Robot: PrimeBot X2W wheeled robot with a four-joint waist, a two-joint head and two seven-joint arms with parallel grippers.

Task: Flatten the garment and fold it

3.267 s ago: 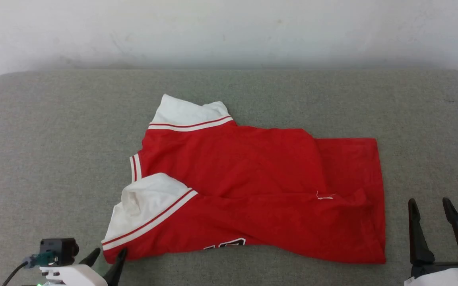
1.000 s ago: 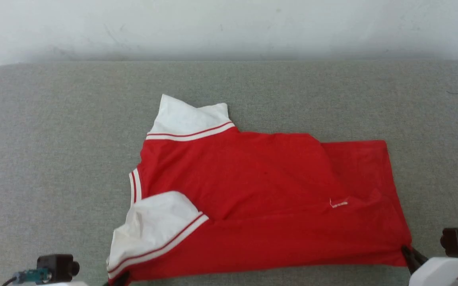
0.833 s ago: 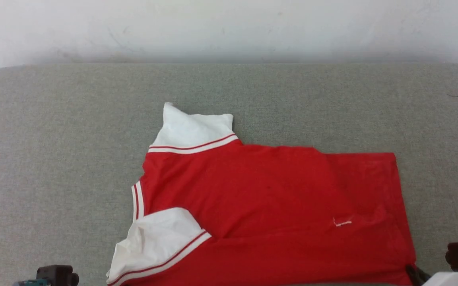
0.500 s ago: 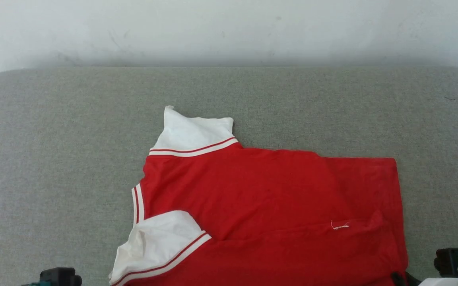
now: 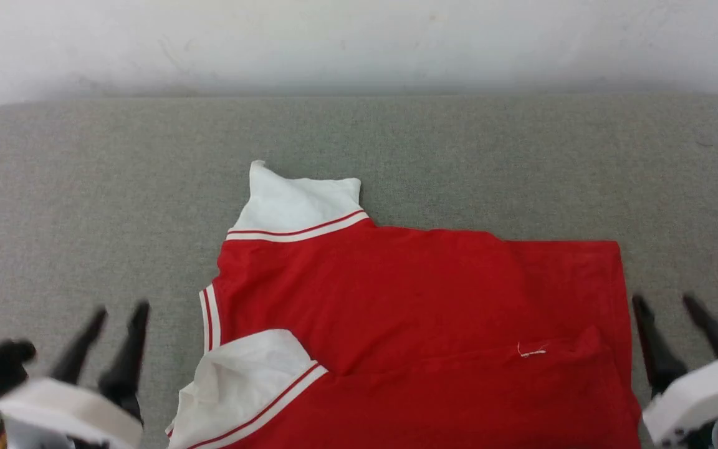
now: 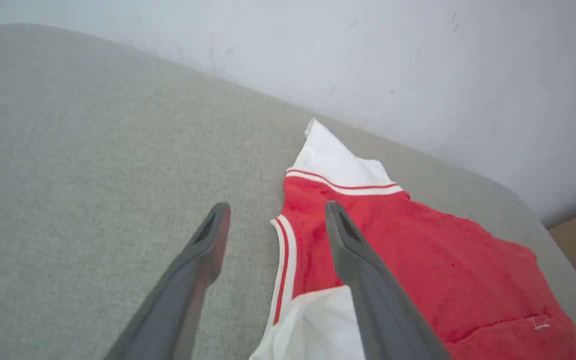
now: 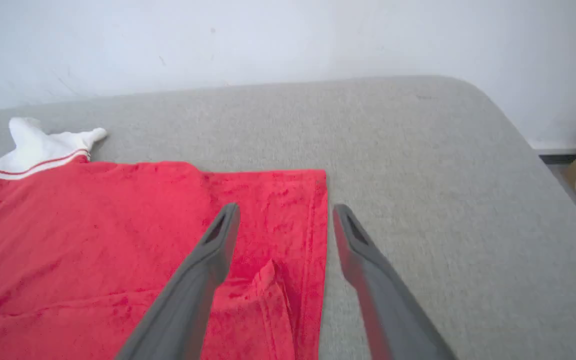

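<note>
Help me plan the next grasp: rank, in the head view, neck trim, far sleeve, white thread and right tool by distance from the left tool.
From the left tool:
1. Neck trim, just to its right.
2. Far sleeve, up and right.
3. White thread, far to the right.
4. Right tool, at the far right edge.

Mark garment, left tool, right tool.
garment [image 5: 396, 299]: head view, red body panel.
left tool [image 5: 121, 308]: head view, midway between its fingertips.
right tool [image 5: 664, 300]: head view, midway between its fingertips.
</note>
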